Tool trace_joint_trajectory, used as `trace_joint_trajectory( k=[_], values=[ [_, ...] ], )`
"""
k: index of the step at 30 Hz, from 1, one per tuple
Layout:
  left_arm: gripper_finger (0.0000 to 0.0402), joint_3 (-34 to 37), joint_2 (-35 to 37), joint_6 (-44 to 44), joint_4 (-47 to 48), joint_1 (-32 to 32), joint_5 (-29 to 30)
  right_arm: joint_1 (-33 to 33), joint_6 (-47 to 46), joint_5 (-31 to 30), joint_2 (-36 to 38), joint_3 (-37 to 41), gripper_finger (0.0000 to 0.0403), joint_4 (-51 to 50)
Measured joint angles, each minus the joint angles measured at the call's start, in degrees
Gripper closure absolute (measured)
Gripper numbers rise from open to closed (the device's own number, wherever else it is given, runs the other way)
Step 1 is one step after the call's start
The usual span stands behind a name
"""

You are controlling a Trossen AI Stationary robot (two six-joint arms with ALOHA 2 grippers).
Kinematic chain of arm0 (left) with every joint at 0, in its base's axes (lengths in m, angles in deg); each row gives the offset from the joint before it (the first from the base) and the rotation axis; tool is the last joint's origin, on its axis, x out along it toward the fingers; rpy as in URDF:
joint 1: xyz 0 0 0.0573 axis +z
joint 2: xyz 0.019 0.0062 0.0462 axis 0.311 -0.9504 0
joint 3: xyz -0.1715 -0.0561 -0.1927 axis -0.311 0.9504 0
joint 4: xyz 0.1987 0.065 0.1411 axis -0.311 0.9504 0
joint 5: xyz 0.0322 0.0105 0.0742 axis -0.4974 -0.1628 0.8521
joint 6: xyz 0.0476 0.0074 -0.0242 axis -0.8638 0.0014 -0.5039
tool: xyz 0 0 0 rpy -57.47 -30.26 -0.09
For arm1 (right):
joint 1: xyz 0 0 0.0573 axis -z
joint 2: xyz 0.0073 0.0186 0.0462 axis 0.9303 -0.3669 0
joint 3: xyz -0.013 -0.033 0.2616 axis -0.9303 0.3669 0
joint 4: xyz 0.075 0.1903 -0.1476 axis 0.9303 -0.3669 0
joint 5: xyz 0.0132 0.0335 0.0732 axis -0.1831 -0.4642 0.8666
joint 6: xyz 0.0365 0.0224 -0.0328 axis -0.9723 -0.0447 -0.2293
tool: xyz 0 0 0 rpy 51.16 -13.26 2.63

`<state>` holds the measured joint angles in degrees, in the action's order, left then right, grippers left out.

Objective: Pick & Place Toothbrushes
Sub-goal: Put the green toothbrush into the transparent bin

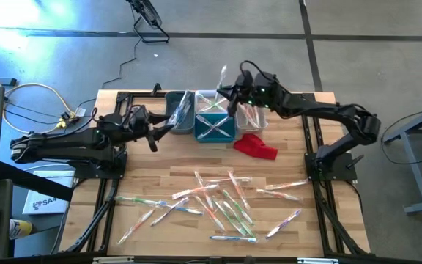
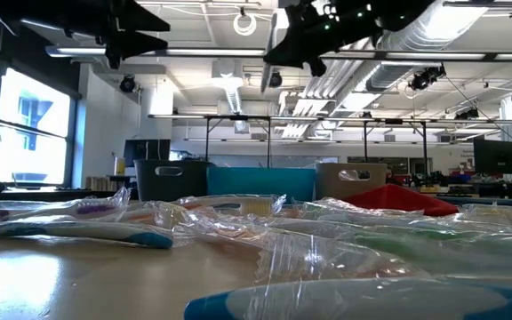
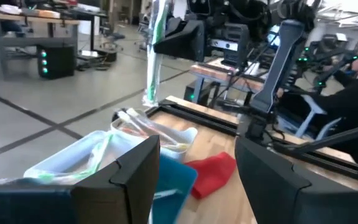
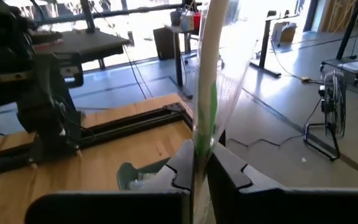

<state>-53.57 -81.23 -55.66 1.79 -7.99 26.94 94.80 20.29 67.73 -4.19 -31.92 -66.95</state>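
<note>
Wrapped toothbrushes point(image 2: 265, 233) lie nearest. Above the bins point(image 1: 215, 117), twelve o'clock, the right gripper point(image 4: 194, 171) clamps a green-and-white toothbrush point(image 4: 207, 93); lower before releasing. Left gripper point(image 1: 173, 126) waits, spread.

The right arm reaches from its base at the right edge across to the far middle of the table, elbow bent, its right gripper point(image 1: 228, 92) raised well above the surface with the fingers point(image 4: 229, 171) pinched together. The left arm reaches in high from the left side, its left gripper point(image 1: 168, 130) pointing inward, fingers point(image 3: 135, 168) spread wide and holding nothing
</note>
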Motion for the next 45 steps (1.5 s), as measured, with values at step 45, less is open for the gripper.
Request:
trace_joint_trajectory(
  k=[45],
  values=[
    [0.0196,0.0,4.6,-1.7,9.8,0.0,0.4,8.4,19.4,5.5,-28.3,-21.1,0.0388,-29.1]
  ],
)
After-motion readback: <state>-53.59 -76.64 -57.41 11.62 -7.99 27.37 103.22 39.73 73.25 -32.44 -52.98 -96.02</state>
